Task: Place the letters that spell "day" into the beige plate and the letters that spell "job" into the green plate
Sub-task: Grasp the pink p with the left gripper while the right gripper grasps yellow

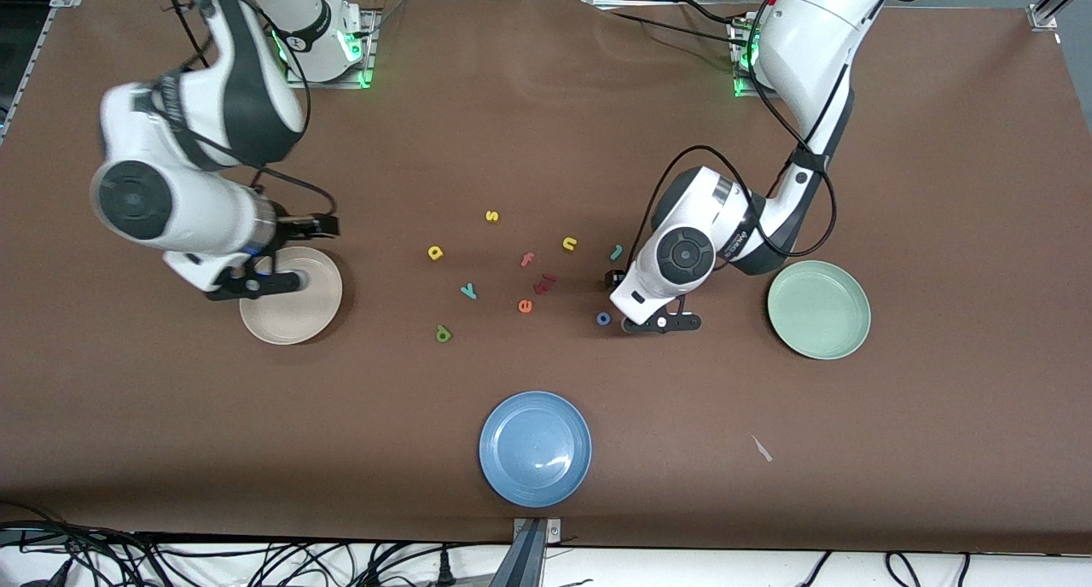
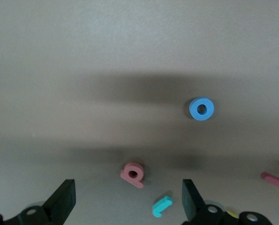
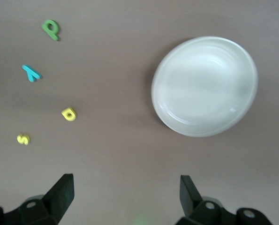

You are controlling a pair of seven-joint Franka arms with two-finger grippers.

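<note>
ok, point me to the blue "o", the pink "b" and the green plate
blue "o" point(image 2: 201, 108): left wrist view, on the ring's foam band.
pink "b" point(image 2: 133, 174): left wrist view, on its bowl.
green plate point(image 1: 819, 310): front view, on its bare floor.

Brown table cover point(image 1: 546, 126) – black cables point(image 1: 256, 561) along white floor edge.

Both arms point(image 1: 802, 49) wear glossy white shells with black joint bands and round dark grey end caps. Loose black cables loop along each. Green lights glow at the bases. Black fingers point(image 2: 64, 201) carry small silver screws.
</note>
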